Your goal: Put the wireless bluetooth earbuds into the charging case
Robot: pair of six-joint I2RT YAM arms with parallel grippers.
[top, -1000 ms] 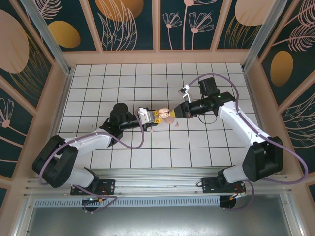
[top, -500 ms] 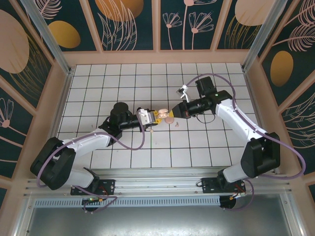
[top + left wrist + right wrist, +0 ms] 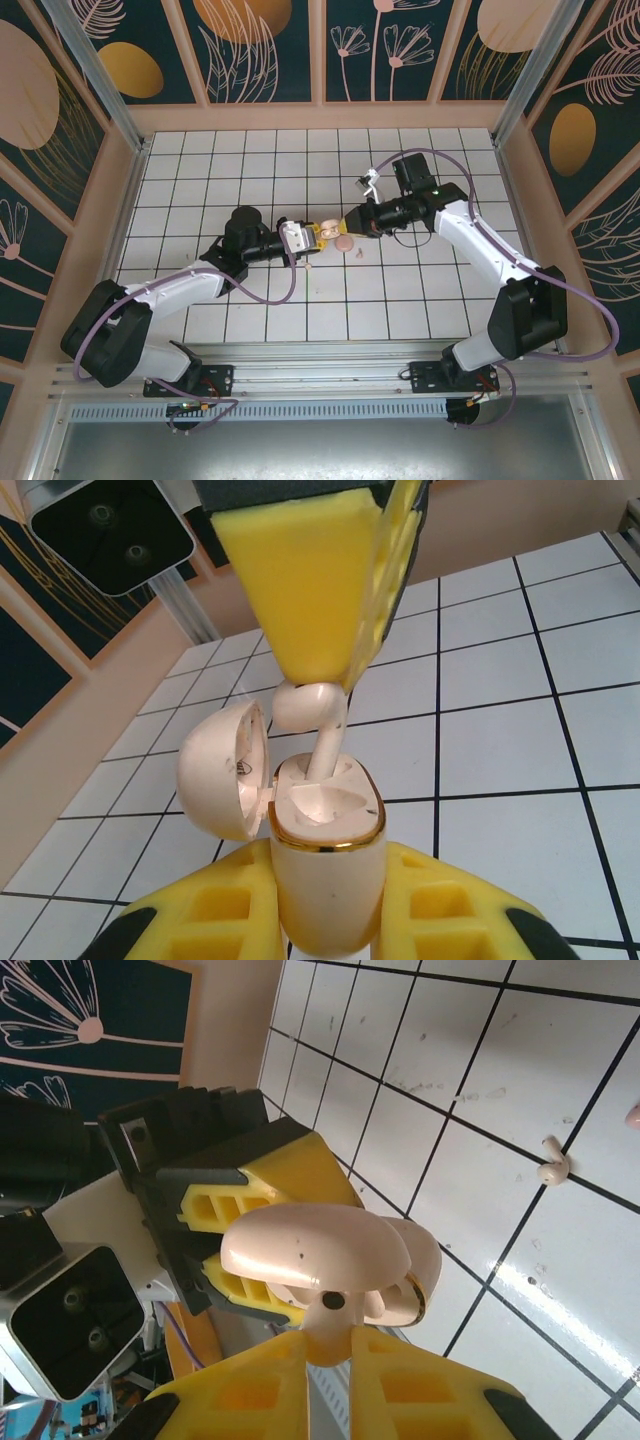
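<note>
While you held the case (image 3: 325, 885) in the left gripper (image 3: 328, 905), its yellow pads were pressed against the two sides of the pale body, so it stood upright between them with the gold-rimmed opening facing up. Its lid (image 3: 220, 770) hung open to the left, domed side out and hinged at the rim. Your right gripper (image 3: 328, 1355) came in from the opposite side with its fingers closed on one earbud (image 3: 310, 705) — the rounded head sat pinched just under the pad tips, and the stem pointed down into the open well of the case. Whether the stem had bottomed out there, you could not tell from either wrist view. From above, both grippers met tip to tip over the middle of the tiled table (image 3: 200, 170), the case and the held earbud between them and raised off the tiles. The other earbud (image 3: 553, 1167) lay loose on a white tile beside a dark grout line — apart from both grippers and from the case. A camera block on the right arm showed at the upper left of the left wrist view.
</note>
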